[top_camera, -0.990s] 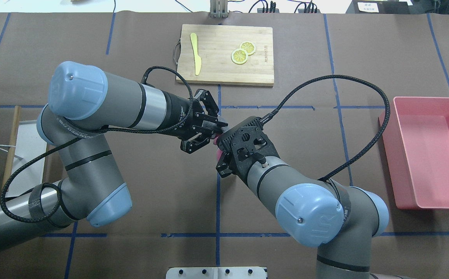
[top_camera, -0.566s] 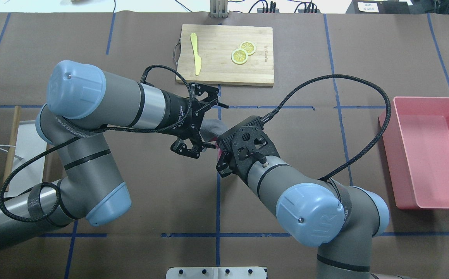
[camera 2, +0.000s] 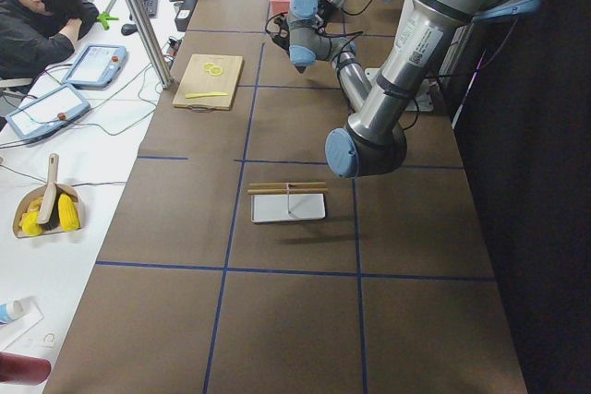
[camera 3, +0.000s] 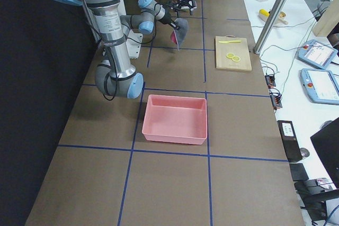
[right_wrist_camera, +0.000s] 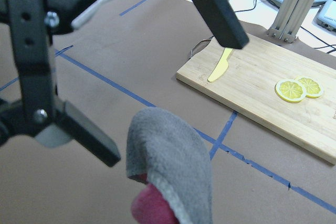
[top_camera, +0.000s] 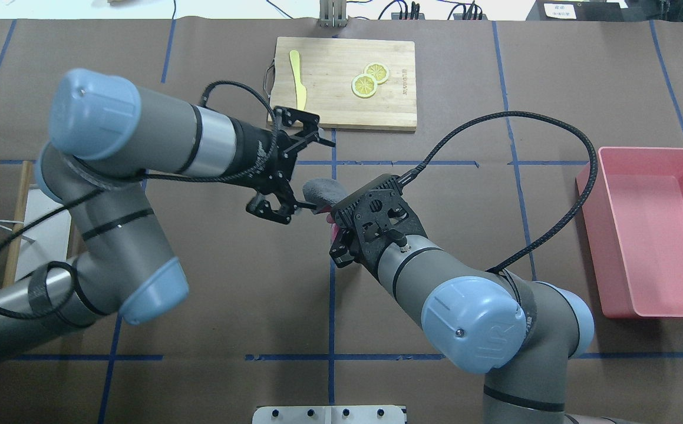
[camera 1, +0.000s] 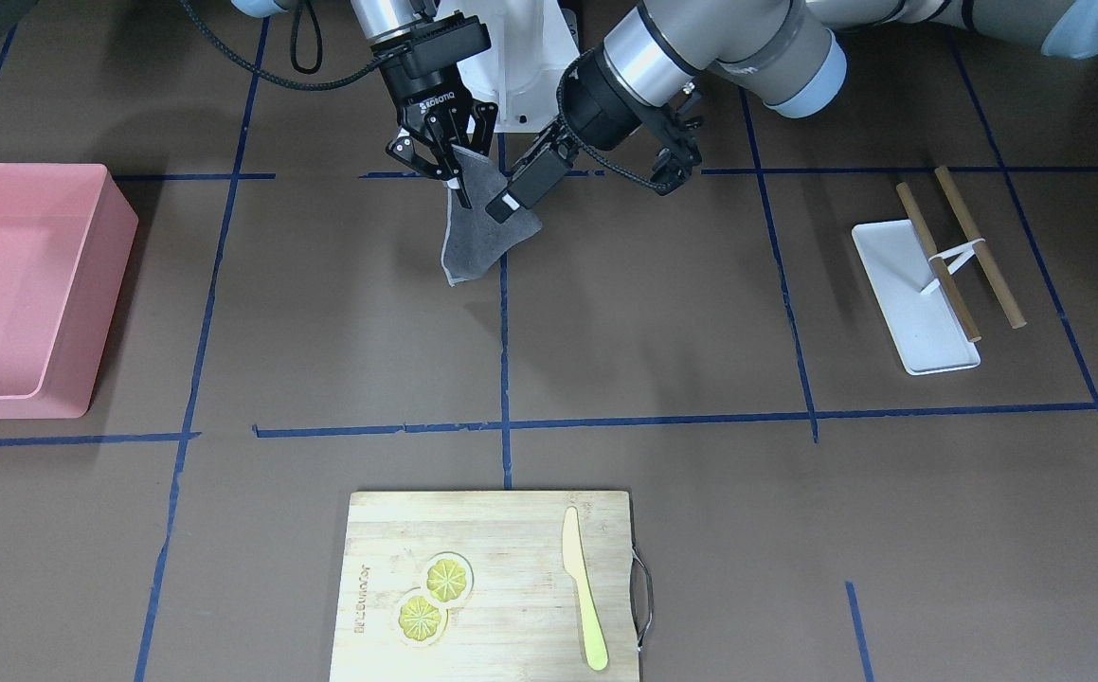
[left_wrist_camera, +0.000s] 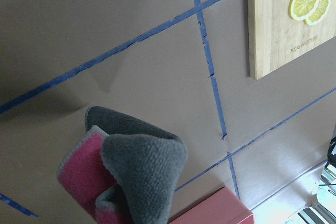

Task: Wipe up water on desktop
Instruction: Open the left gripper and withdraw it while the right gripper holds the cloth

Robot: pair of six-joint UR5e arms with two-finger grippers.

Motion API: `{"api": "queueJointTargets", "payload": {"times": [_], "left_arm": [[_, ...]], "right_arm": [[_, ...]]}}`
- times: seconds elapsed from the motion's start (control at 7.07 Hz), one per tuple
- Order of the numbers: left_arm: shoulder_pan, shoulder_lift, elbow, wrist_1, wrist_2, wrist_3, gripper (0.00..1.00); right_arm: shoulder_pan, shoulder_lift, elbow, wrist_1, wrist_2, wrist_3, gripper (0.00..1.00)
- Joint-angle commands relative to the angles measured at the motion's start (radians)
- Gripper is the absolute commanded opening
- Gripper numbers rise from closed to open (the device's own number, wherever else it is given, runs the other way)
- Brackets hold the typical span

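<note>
The desktop [top_camera: 229, 282] is dark brown with blue tape lines; no water patch stands out on it. My right gripper [camera 1: 454, 175] is shut on a grey and pink cloth [camera 1: 482, 232], which hangs from it above the desktop. The cloth also shows in the overhead view [top_camera: 319, 189], the left wrist view [left_wrist_camera: 136, 166] and the right wrist view [right_wrist_camera: 173, 166]. My left gripper [top_camera: 320, 175] is wide open beside the cloth, its jaws apart on either side and not touching it. Its fingers [right_wrist_camera: 218, 9] show in the right wrist view.
A bamboo cutting board [top_camera: 341, 100] with a yellow knife [top_camera: 299, 82] and lemon slices [top_camera: 369, 79] lies at the far centre. A pink bin [top_camera: 653, 229] stands on my right. A white tray [camera 1: 909, 294] with two wooden sticks [camera 1: 975, 246] lies on my left.
My left gripper, earlier shut at the cloth beside the right gripper, has opened, let go and drawn back to the left. The right gripper still holds the cloth in place.
</note>
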Motion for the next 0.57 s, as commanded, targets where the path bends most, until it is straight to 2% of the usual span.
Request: {"api": "queueJointTargets", "payload": {"times": [0.0, 0.14, 0.28, 0.42], "left_arm": [[-0.162, 0.058, -0.011, 0.005, -0.208, 0.086, 1.0], [-0.248, 0.109, -0.013, 0.004, -0.302, 0.162, 1.0], [-0.316, 0.122, -0.013, 0.005, -0.348, 0.23, 1.0], [-0.379, 0.122, -0.022, 0.005, -0.35, 0.352, 1.0]], "right_arm": [[0.007, -0.01, 0.005, -0.001, 0.0, -0.001, 0.0], [0.01, -0.016, 0.019, -0.007, 0.0, -0.001, 0.0], [0.01, -0.021, 0.021, -0.01, 0.0, -0.001, 0.0], [0.013, -0.022, 0.021, -0.012, 0.0, -0.001, 0.0]]}}
